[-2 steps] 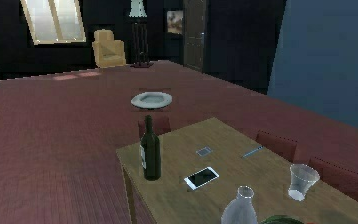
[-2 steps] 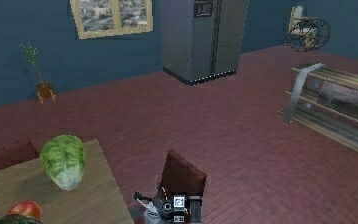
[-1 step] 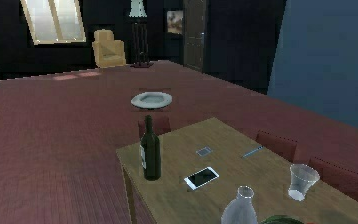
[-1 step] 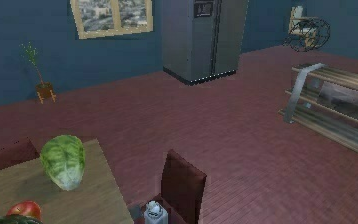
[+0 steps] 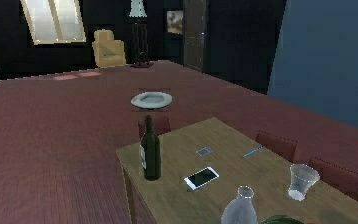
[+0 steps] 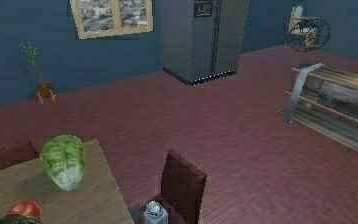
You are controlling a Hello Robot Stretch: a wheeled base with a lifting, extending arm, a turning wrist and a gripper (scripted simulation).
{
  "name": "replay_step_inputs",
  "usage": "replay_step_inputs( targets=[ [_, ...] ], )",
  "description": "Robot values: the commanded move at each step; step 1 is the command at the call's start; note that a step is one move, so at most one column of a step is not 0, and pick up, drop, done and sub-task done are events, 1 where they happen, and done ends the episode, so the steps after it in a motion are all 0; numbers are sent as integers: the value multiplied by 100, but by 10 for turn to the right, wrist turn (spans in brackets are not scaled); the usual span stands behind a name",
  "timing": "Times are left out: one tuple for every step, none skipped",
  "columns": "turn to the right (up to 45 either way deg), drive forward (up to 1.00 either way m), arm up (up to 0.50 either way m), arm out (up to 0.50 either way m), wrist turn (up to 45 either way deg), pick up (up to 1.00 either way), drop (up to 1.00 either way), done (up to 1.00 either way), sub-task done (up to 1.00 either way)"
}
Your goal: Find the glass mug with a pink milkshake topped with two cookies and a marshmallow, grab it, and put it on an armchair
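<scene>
We face a table (image 5: 227, 140) bearing a bottle (image 5: 150, 148) and a glass (image 5: 303, 181); a yellow armchair (image 5: 108, 47) stands far off across the room. In the arm side view a lettuce (image 6: 64, 161) lies on the table, and a small pale blob (image 6: 155, 211) sits by a chair (image 6: 183, 184) (mug or not, we cannot tell). The gripper's state we cannot tell.

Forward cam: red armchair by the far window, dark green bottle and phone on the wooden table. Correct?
One error: the armchair by the far window is yellow, not red, as the forward view shows. The dark green bottle and phone are on the wooden table.
</scene>
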Motion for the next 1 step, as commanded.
replay_step_inputs(
  targets=[
    [0,0,10,0,0,0,0,0,0]
  ],
)
